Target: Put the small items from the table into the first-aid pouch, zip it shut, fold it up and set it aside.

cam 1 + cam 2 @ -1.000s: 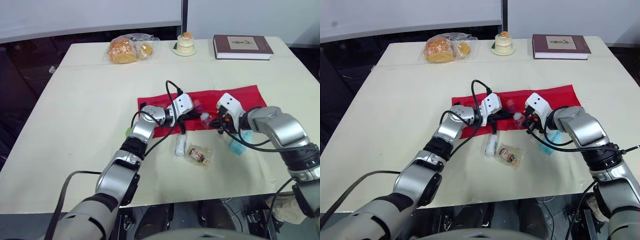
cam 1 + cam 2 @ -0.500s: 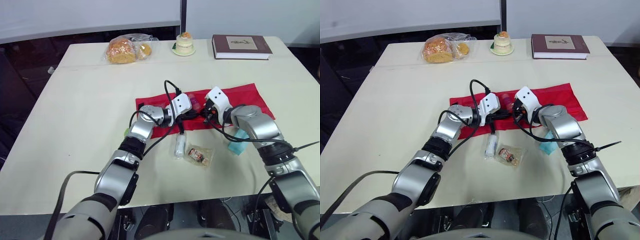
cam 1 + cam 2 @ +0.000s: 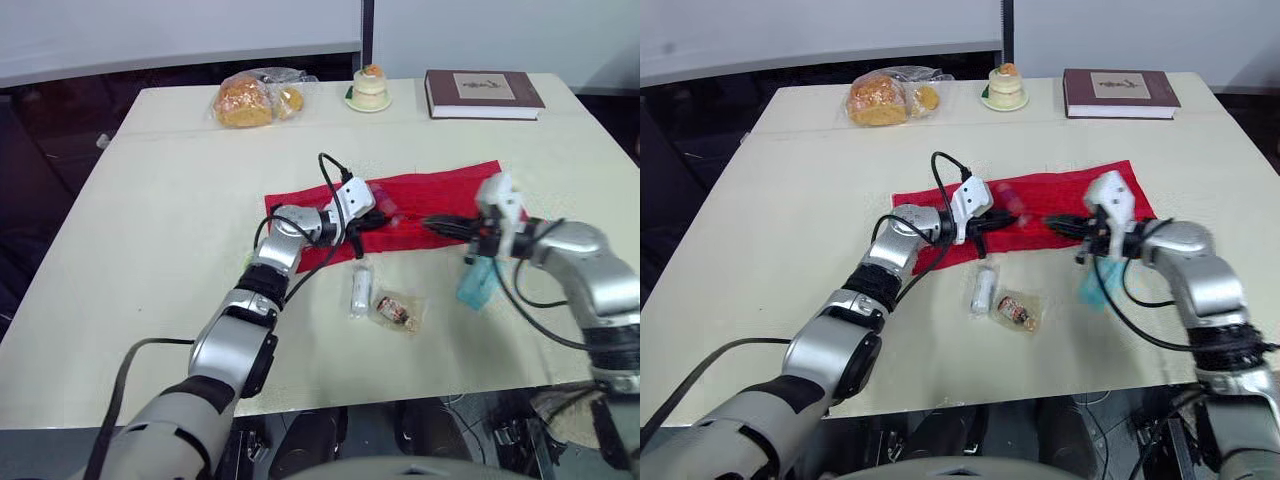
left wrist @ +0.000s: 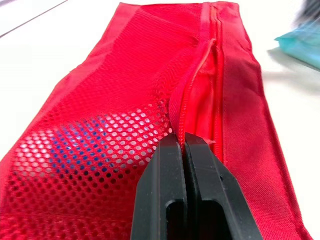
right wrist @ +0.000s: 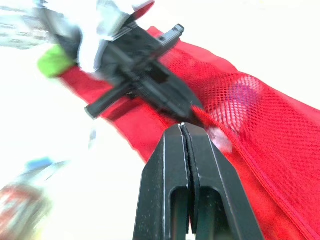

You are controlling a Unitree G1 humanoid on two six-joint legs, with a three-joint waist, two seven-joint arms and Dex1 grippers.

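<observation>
1. We see the left gripper [image 4: 178, 139] with its two black fingers pressed flat together on the raised lip of the zip [image 4: 196, 100] — it is pinching the red first-aid pouch [image 3: 425, 195] at that edge.
2. The right gripper [image 5: 182, 128] has its fingers closed against each other with nothing between them. It hangs over the near edge of the pouch, tips pointing toward the left gripper and a little apart from it.
3. The pouch lies flat and unfolded near the middle of the table [image 3: 170, 220]. Its zip stands partly open beyond the left fingers.
4. Behind the mesh panel we make out a bluish-purple item [image 4: 75, 145] inside the pouch; we cannot tell what it is.
5. Outside the pouch, on its near side, a white tube [image 3: 360, 290] lies just beside a clear wrapped packet [image 3: 397, 309]. A teal packet [image 3: 477, 285] lies on the table under the right wrist.
6. Along the far edge of the table, well apart from the pouch, we see a bag of bread [image 3: 248, 100], a small cake [image 3: 370, 87] and a dark red book [image 3: 484, 92].
</observation>
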